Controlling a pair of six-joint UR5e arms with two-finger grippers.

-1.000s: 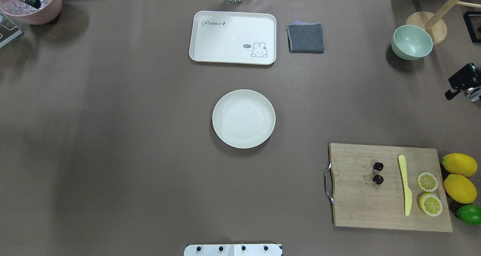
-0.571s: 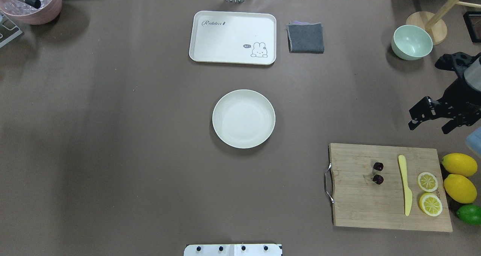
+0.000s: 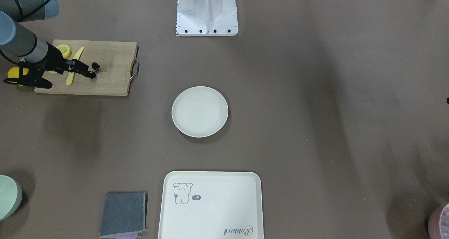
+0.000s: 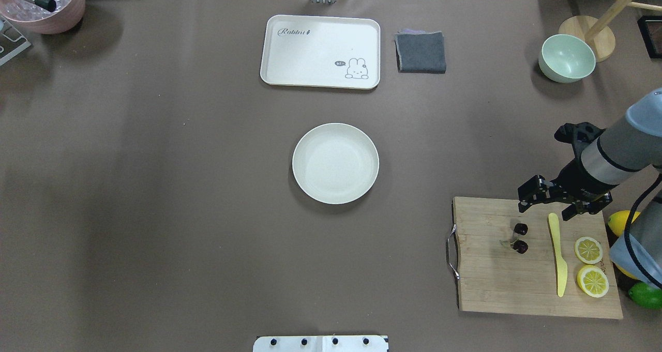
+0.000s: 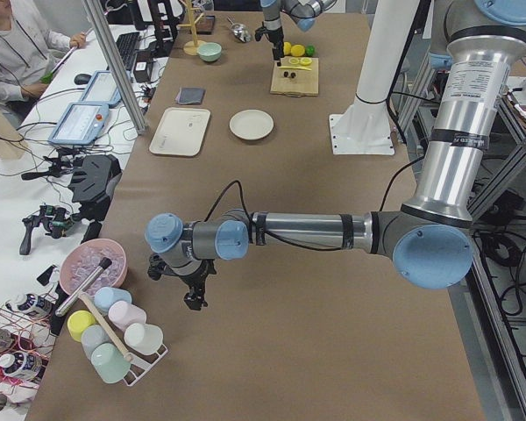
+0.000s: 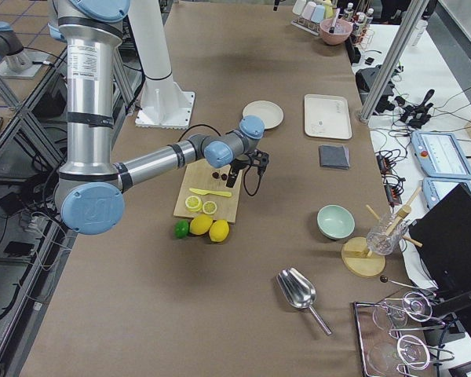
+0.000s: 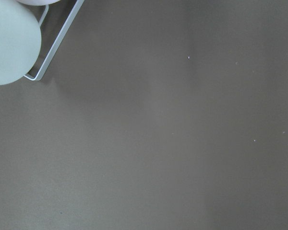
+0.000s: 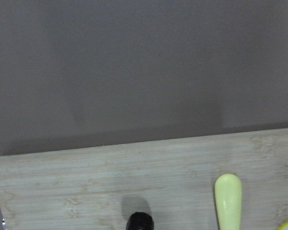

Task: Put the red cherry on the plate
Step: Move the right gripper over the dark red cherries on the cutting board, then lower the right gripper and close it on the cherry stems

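Observation:
The red cherry [image 4: 521, 229], two tiny dark glossy fruits on pale stems, lies on the wooden cutting board [image 4: 491, 279] at the right. It also shows as the cherry [image 3: 94, 65] in the front view and at the bottom edge as the cherry [image 8: 139, 222] in the right wrist view. My right gripper [image 4: 545, 210] hangs open over the board's far edge, just beyond the cherry, holding nothing. The round cream plate [image 4: 335, 163] sits empty at the table's middle. My left gripper [image 5: 195, 294] shows only in the exterior left view, far from both; it is empty, but I cannot tell whether it is open or closed.
A yellow knife [image 4: 557, 254], two lemon halves [image 4: 588, 249], whole lemons [image 4: 620, 222] and a lime [image 4: 646, 295] crowd the board's right side. A cream rabbit tray [image 4: 320, 51], grey cloth [image 4: 420, 52] and green bowl [image 4: 567, 58] stand at the back.
My right arm has swung in from the table's right edge and towards the robot, bringing the open gripper over the board's far edge near the cherry. Nothing else moved.

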